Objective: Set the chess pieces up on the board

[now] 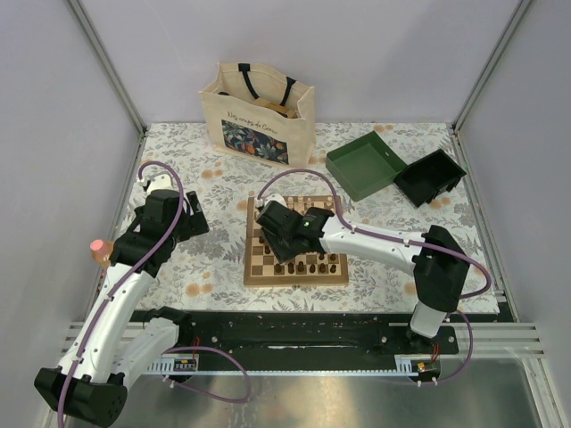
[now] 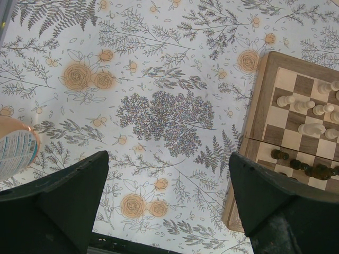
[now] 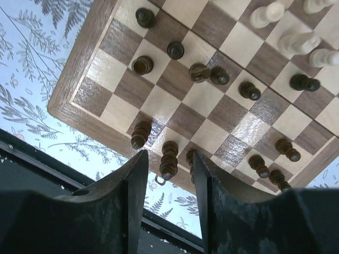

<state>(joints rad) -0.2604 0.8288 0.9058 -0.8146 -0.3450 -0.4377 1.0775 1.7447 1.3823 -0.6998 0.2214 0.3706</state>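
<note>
The right pincer (image 3: 168, 156) hangs low over the near edge of the square wooden chessboard (image 3: 79, 79), which has tan and dark brown squares and a mid-brown border. Its two black fingers (image 3: 135, 201) are partly spread. A small dark brown wooden chess piece (image 3: 168, 165) stands upright in the gap between them, on the row closest to the border. A sliver of space shows on either side of it, so neither finger touches it and the pincer pinches nothing.

A second dark piece (image 3: 140, 135) stands just beside the finger on the left of that view. More dark brown pieces (image 3: 143, 64) are scattered over the squares beyond. Pale cream pieces (image 3: 265, 13) stand at the far side of the board.

The left pincer (image 2: 167, 156) is spread wide and holds nothing. It hovers above the floral-patterned desk (image 2: 159, 63), to the left of the board and apart from it.
</note>
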